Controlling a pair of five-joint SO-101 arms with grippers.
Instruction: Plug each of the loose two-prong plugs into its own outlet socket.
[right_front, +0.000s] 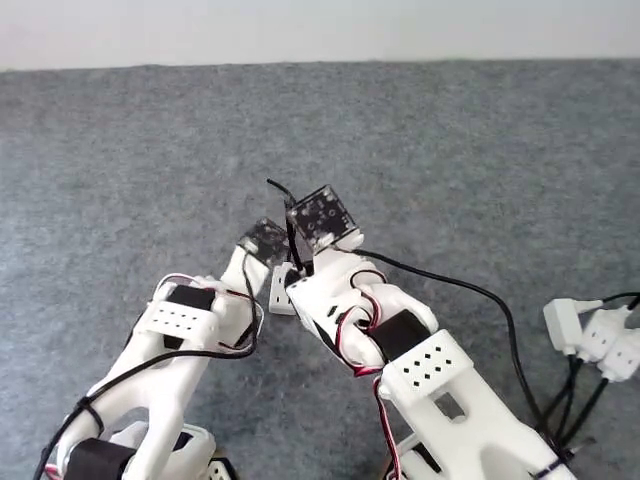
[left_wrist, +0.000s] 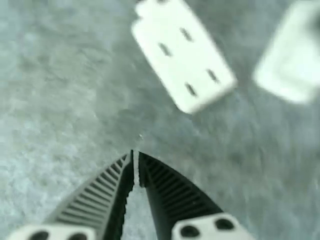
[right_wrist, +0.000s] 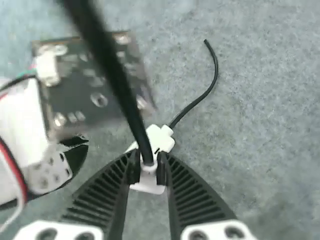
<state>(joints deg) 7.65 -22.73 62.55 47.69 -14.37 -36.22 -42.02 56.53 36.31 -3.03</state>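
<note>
By the look of things, the job is barely begun. The outlet (left_wrist: 182, 55) shows four slots, all bare, so nothing is plugged in yet. One plug (right_wrist: 148, 181) is in hand. The spare plugs (right_front: 590, 335) sit bunched at the right edge of the bench (right_front: 450, 150), well apart from the outlet, with their black leads trailing toward the near side. Every plug has yet to be seated.

The right pincer (right_wrist: 147, 161) is drawn narrow on the plug, clamping its white body between the ribbed fingers. A black cord (right_wrist: 107, 75) runs up out of the grip. I cannot tell whether the prongs face the slots.

The left pincer (left_wrist: 135, 157) is all but closed and holds nothing. It hangs over bare bench, with the outlet just beyond its tips.

From above, the outlet lies mid-bench between the two arms' heads, the right arm's head close on its right. I judge the plug to be near the outlet on that side, not yet in it.
</note>
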